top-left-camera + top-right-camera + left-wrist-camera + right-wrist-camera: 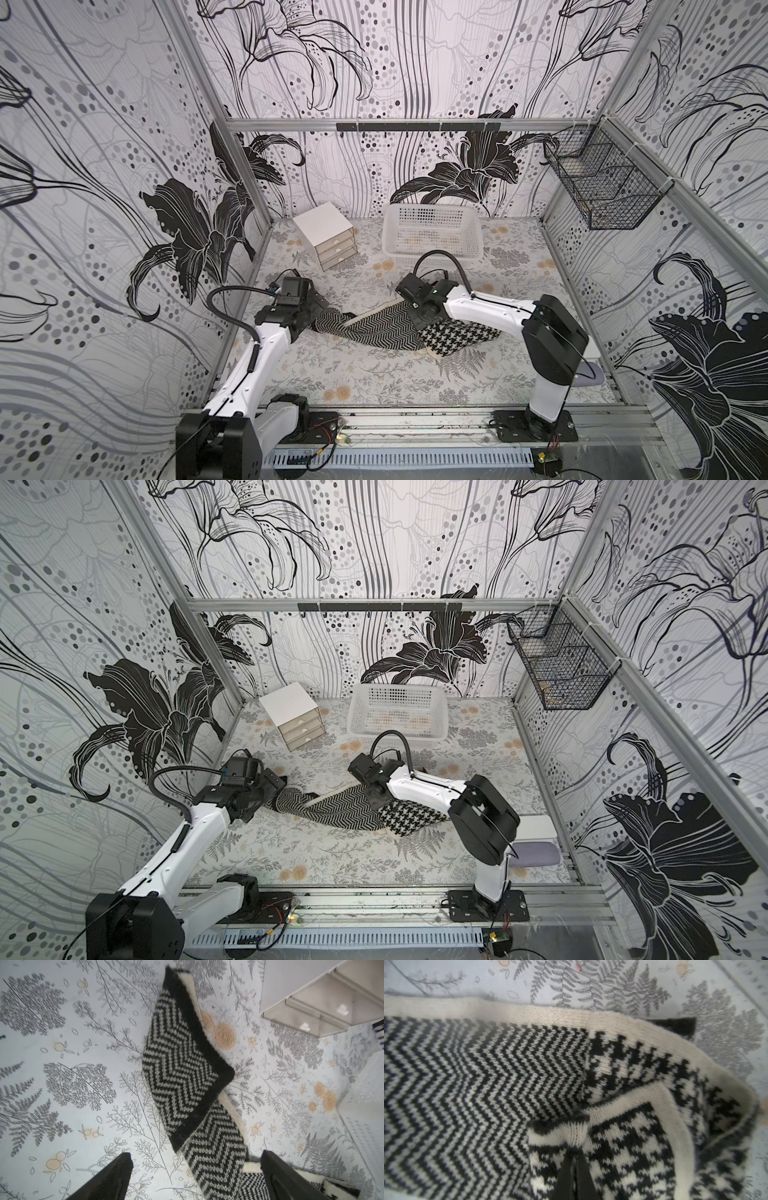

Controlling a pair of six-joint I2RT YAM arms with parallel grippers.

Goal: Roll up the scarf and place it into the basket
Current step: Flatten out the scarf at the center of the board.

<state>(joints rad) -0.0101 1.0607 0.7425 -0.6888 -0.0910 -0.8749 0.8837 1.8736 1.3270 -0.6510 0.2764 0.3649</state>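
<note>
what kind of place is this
Probably a staged robot test cell: an aluminium frame holds printed wall panels, left arm and right arm are mounted on a rail, and a basket and scarf lie as props.

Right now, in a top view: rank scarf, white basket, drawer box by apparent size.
1. scarf and white basket: near equal, and the scarf is partly hidden, so no call.
2. drawer box: clearly smallest.

Left tool (195, 1154) spread wide, right tool (574, 1152) pinched shut
</note>
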